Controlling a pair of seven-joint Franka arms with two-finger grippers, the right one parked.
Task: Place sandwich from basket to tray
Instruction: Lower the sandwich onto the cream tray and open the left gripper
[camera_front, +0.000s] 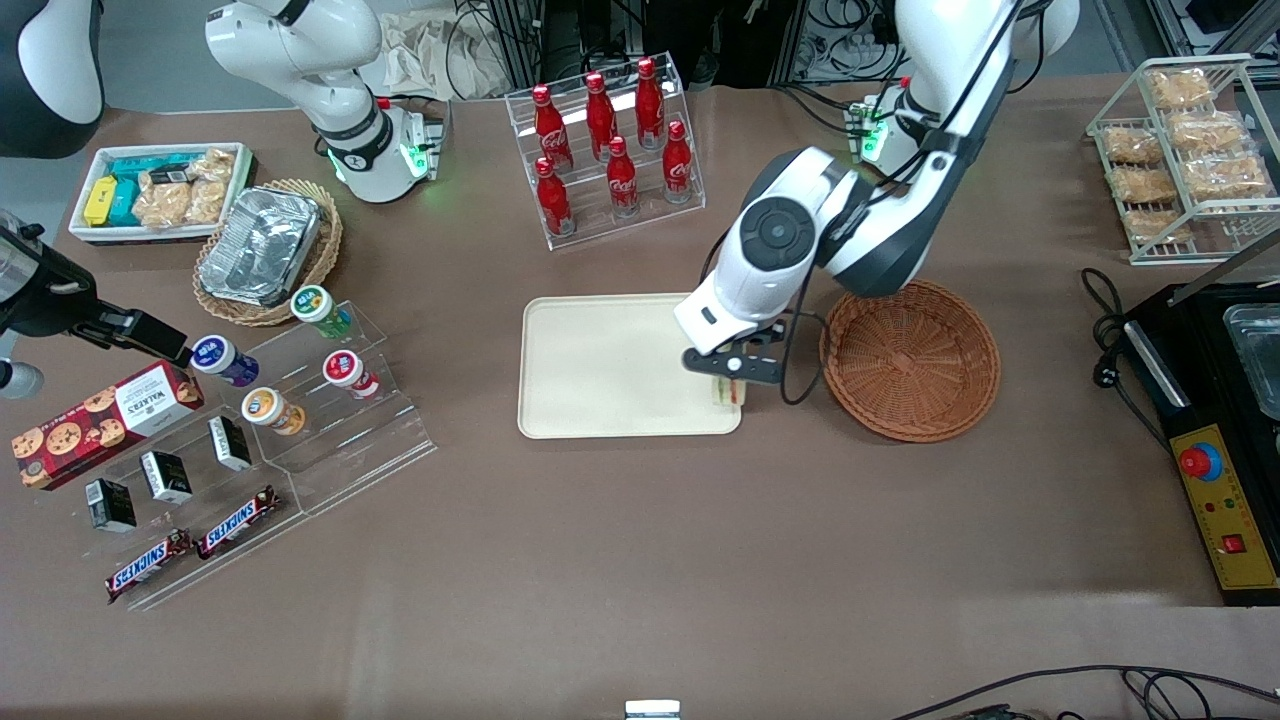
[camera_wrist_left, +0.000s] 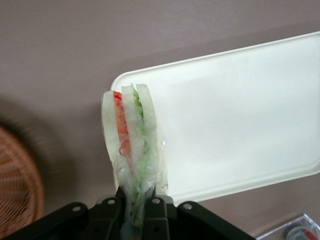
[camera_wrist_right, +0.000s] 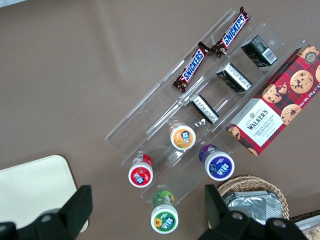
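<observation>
Sandwich (camera_wrist_left: 131, 142) is clamped in the gripper (camera_front: 729, 381), fingers closed on one end of the wedge through its clear wrap; bread and the orange-red and green filling layers stick out past the fingertips. It is off the table, hanging over the tray (camera_front: 600, 370) corner that lies nearest the basket (camera_front: 910, 360) and nearest the front camera. In the wrist view the wedge straddles that rounded corner: part over the cream surface, part over bare table. Basket shows nothing inside.

Risks from here, as judgement:
- Release at this spot could put the sandwich on the rim or half off the tray, then tipping onto the table. Cause: the hold point sits right at the corner, not over the tray's flat middle
- Grip is on a narrow end of a soft, wrapped item. The film could slip between the fingers, or the layers could squash or splay, if the arm jerks
- Dropped from height, the wedge may land on its edge, roll, and end against the rim

Arm pose: left arm reaches from its base at the table edge farthest from the front camera, elbow raised above the basket, forearm angled down toward the tray, wrist over the tray's short edge beside the basket, gripper pointing downward
</observation>
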